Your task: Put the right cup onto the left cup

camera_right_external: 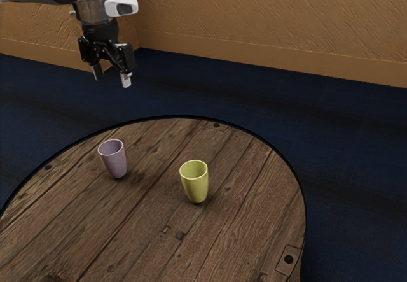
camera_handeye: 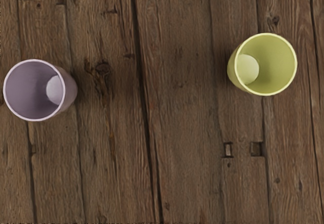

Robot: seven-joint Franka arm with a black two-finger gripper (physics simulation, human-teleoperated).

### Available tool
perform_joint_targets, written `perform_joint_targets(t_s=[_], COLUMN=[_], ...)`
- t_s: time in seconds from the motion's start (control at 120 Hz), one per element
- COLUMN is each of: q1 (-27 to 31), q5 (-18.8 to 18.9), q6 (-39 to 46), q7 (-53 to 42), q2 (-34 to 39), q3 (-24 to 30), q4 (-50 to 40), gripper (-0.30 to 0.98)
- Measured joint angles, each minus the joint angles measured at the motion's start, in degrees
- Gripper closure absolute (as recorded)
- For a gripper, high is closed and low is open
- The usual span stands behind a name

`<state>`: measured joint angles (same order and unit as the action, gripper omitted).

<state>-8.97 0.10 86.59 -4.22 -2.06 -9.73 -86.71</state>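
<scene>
We have our gripper (camera_right_external: 112,76) raised well above the round wooden table (camera_right_external: 244,231), its two fingers spread apart with nothing between them, and we are touching neither cup. Both cups stand upright and open-mouthed on the planks, well apart from each other: the mauve cup (camera_right_external: 114,161) is toward the exterior view's left, and the yellow-green cup (camera_right_external: 196,185) is toward the exterior view's right, and we see into each, down to its pale bottom, from our wrist.

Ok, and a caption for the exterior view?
Open gripper raised; purple cup and yellow cup standing upright, apart, on a round wooden table.
</scene>
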Motion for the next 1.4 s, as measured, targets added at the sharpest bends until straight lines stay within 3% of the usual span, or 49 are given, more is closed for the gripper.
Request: perform_joint_targets(t_s=[0.167, 0.442, 0.65, 0.875, 1.175, 1.4], q1=[1.17, 2.44, 2.34, 0.32, -3.91, -5.59], q5=[0.83, -0.07, -2.35, -3.52, -3.76, -4.53], q6=[0.82, 3.92, 9.08, 18.59, 22.51, 24.03], q7=[1.48, 1.59, 0.7, 0.01, 0.26, 3.89], q2=[-0.62, -19.57, -28.6, -19.01, -23.18, -19.52], q3=[0.46, 0.52, 0.59, 2.46, 2.62, 2.69], q4=[0.77, 12.67, 13.93, -2.88, -1.65, -7.72], gripper=[0.0, 0.0, 0.0, 0.0, 0.0, 0.0])
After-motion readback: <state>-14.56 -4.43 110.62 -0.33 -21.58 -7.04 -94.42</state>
